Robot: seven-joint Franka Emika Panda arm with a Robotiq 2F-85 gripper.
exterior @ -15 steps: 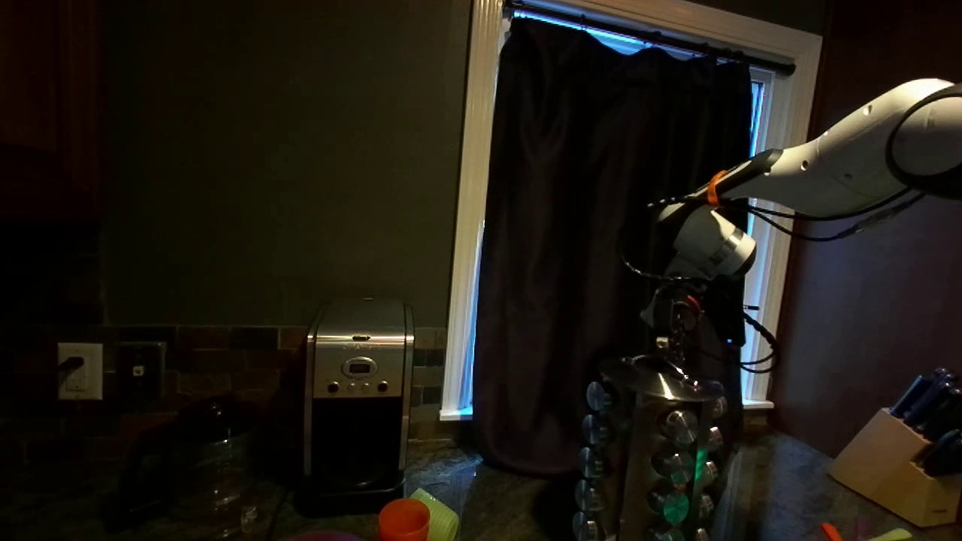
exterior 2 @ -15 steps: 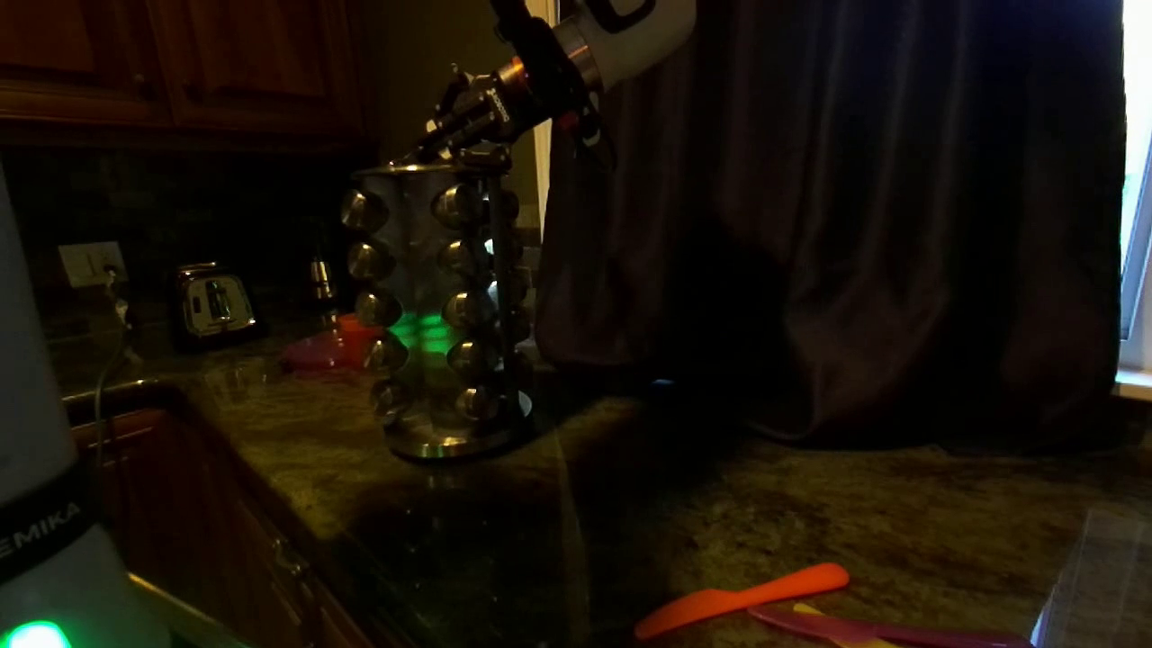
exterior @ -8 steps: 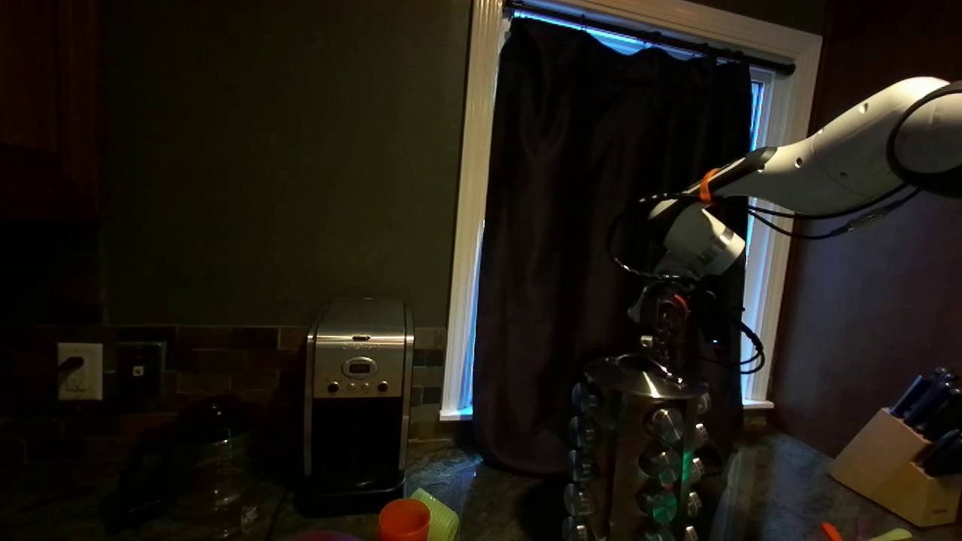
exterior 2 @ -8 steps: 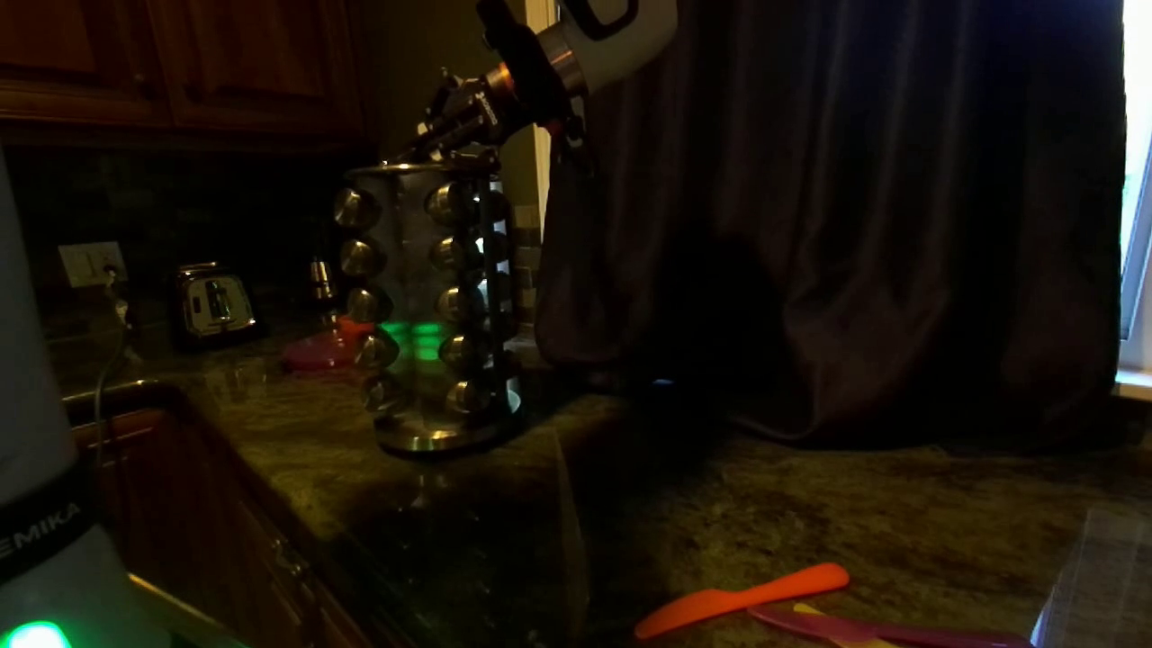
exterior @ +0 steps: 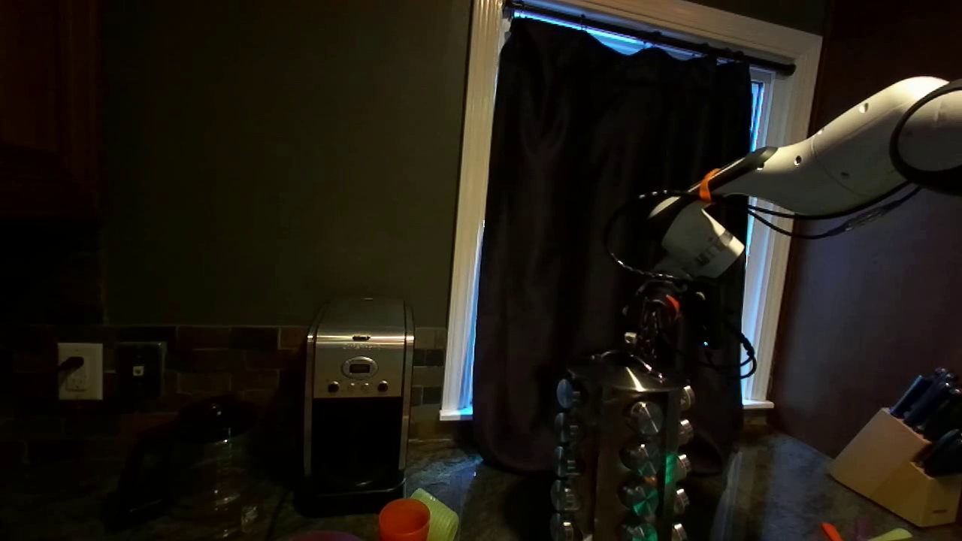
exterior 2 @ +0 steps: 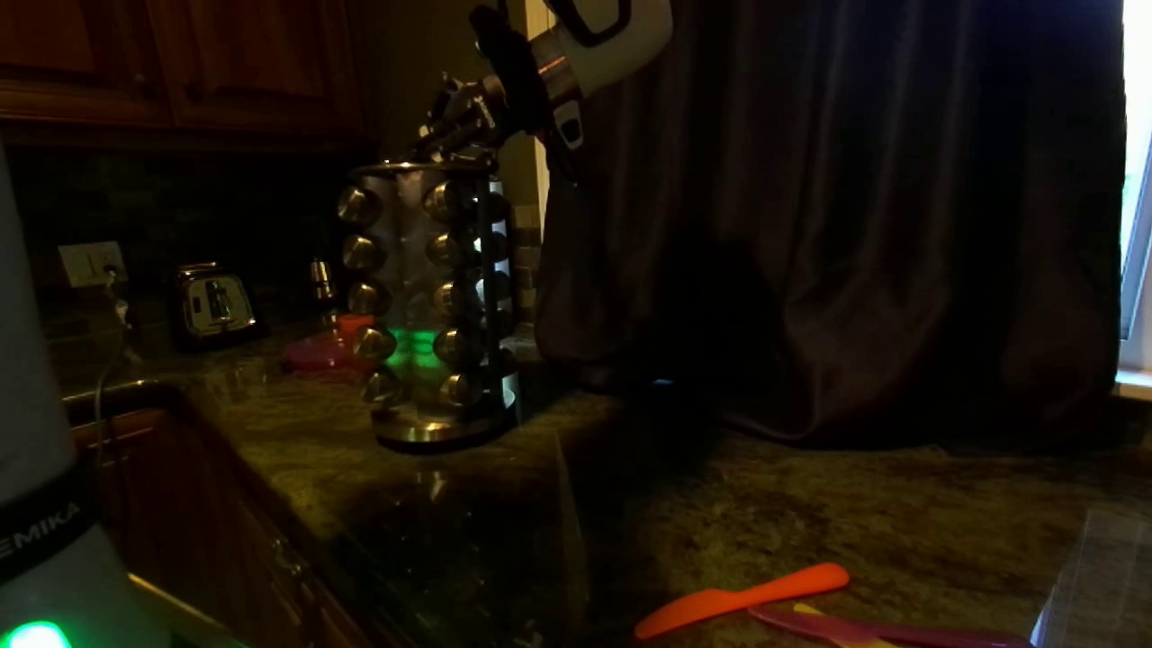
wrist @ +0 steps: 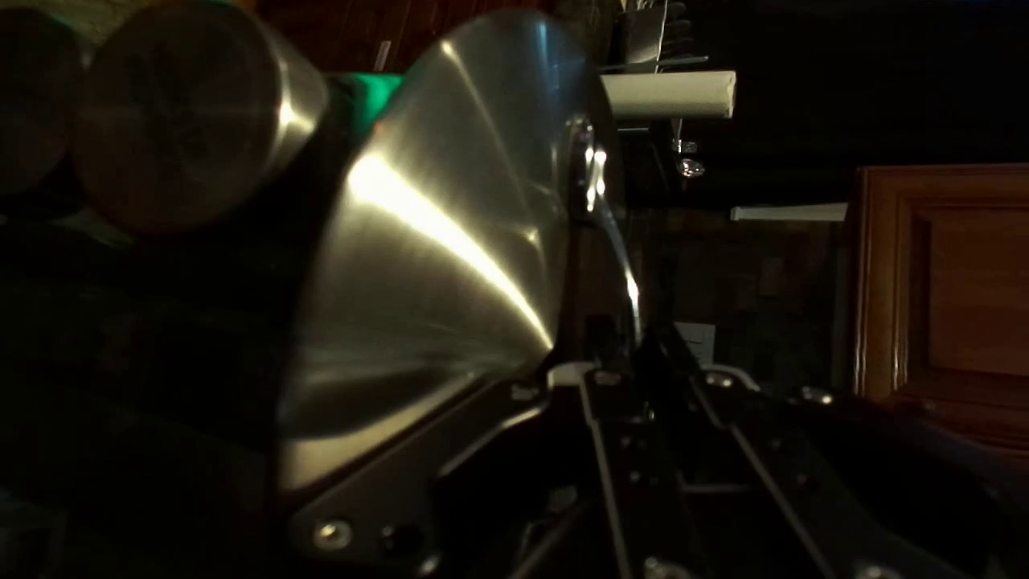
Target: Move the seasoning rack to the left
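Observation:
The seasoning rack (exterior: 610, 451) is a tall carousel of round-lidded jars with green glints and a shiny metal top. It stands upright on the counter's left part in an exterior view (exterior 2: 418, 297); whether its base touches the counter is unclear. In the wrist view its domed metal top (wrist: 450, 241) fills the middle, with a thin wire handle (wrist: 629, 277) arching over it. My gripper (wrist: 639, 354) is closed around this handle, the fingertips dark and partly blurred. The gripper sits just above the rack top in both exterior views (exterior: 639, 349) (exterior 2: 434, 148).
A silver-and-black coffee maker (exterior: 361, 391), an orange cup (exterior: 404, 518), a green cup (exterior: 442, 515) and a glass carafe (exterior: 218, 466) stand left of the rack. A knife block (exterior: 890, 469) stands right. A toaster (exterior 2: 216, 306) and an orange knife (exterior 2: 742, 601) lie on the counter (exterior 2: 765, 504).
The rack and gripper have moved together to the left in an exterior view, toward the coffee maker. The rack's base also shifts slightly left and farther back. The grip is unchanged.

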